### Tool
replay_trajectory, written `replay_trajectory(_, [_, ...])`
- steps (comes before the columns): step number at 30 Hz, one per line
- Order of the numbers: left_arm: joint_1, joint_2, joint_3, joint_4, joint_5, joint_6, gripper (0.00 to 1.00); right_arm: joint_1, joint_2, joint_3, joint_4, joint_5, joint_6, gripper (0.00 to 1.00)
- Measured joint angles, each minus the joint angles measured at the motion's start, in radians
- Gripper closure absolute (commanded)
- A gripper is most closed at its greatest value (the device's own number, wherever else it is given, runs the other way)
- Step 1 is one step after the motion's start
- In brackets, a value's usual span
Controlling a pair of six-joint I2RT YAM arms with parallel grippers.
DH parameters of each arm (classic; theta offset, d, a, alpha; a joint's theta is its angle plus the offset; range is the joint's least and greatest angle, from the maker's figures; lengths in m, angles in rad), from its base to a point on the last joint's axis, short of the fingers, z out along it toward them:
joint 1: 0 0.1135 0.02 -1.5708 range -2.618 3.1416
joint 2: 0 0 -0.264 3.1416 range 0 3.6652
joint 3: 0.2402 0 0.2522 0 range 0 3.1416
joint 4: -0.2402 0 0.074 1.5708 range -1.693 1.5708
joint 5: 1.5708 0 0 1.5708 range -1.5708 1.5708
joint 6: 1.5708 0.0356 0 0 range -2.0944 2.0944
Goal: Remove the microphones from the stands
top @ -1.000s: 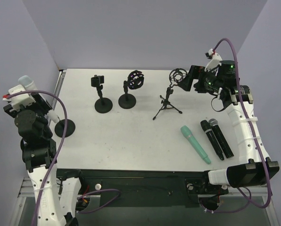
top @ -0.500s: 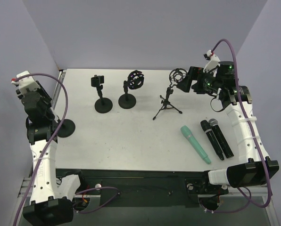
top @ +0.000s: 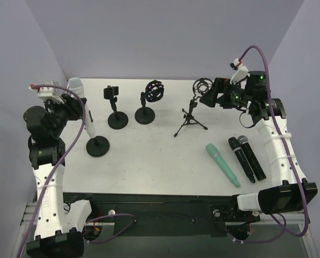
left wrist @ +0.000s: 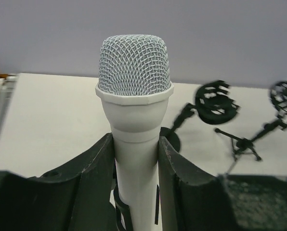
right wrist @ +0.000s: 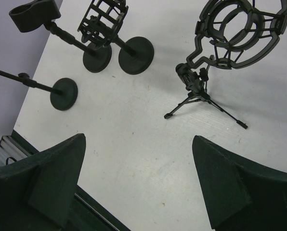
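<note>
At the left edge of the white table (top: 149, 161), the left gripper (left wrist: 136, 159) is clamped on the body of a white microphone (left wrist: 134, 82). The microphone stands nearly upright over the round-based stand (top: 97, 146), with a black clip around its lower body. Far right, the right gripper (right wrist: 138, 139) hovers, fingers wide apart, beside a tripod shock mount (right wrist: 237, 29).

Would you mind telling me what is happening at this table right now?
The left gripper is shut on the white microphone, just below its mesh head. The microphone seems not yet free of its round-base stand. The right gripper hangs open and empty near the tripod stand. Three other microphones lie on the table, on its right side.
</note>
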Motion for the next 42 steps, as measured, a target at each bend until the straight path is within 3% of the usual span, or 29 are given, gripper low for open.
replay_trajectory(6, [-0.137, 0.051, 0.003, 0.035, 0.304, -0.036, 0.98, 0.001, 0.0, -0.001, 0.0, -0.024, -0.018, 0.15])
replay_trajectory(11, [-0.346, 0.148, 0.063, 0.063, 0.451, 0.017, 1.0, 0.011, 0.001, -0.004, -0.001, -0.085, -0.067, 0.15])
replay_trajectory(20, [-0.507, 0.409, 0.245, 0.109, 0.668, -0.048, 1.0, 0.064, 0.054, 0.014, -0.024, -0.188, -0.183, 0.15])
replay_trajectory(21, [-0.511, 0.433, 0.257, 0.122, 0.694, -0.063, 0.98, 0.068, 0.058, 0.014, -0.027, -0.195, -0.196, 0.16])
replay_trajectory(25, [-0.512, 0.471, 0.265, 0.158, 0.765, -0.081, 0.58, 0.093, 0.064, 0.014, -0.038, -0.227, -0.276, 0.15])
replay_trajectory(27, [-0.508, 0.468, 0.265, 0.154, 0.762, -0.065, 0.44, 0.111, 0.064, 0.013, -0.038, -0.235, -0.32, 0.15])
replay_trajectory(29, [-0.506, 0.457, 0.266, 0.122, 0.709, -0.023, 0.39, 0.137, 0.069, 0.012, -0.037, -0.236, -0.355, 0.15])
replay_trajectory(36, [-0.513, 0.351, 0.252, 0.043, 0.432, 0.136, 0.38, 0.218, 0.162, 0.057, -0.045, -0.238, -0.458, 0.15])
replay_trajectory(42, [-0.552, 0.327, 0.238, 0.036, 0.378, 0.193, 0.38, 0.274, 0.225, 0.121, -0.051, -0.244, -0.565, 0.15])
